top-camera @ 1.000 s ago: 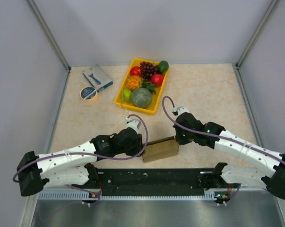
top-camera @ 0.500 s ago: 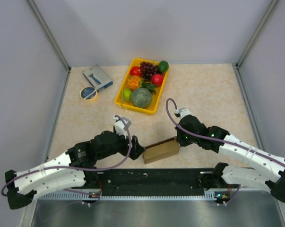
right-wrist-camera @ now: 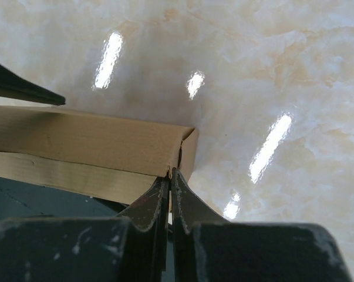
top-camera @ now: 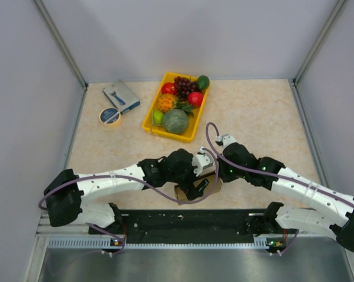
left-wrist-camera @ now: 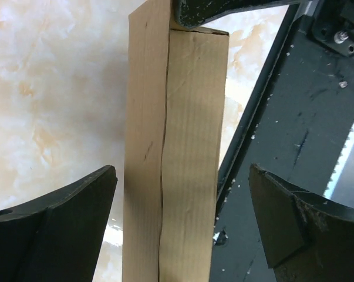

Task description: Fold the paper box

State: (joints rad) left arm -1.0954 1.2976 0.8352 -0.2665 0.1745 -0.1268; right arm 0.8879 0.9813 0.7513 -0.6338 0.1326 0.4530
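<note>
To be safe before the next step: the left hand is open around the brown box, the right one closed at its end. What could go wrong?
The right hand seems to pinch only a thin end wall of the paper box; a pull may tear it or slip off.
The open left hand straddles the box; closing hard could crush it.
The box lies beside the black base rail; a push may shove it onto that rail.

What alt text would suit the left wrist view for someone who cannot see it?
A brown paper box runs up the middle between the two wide-open black fingers of the left gripper, neither touching it. The right gripper sits at its far end; marble table left, black rail right.
</note>
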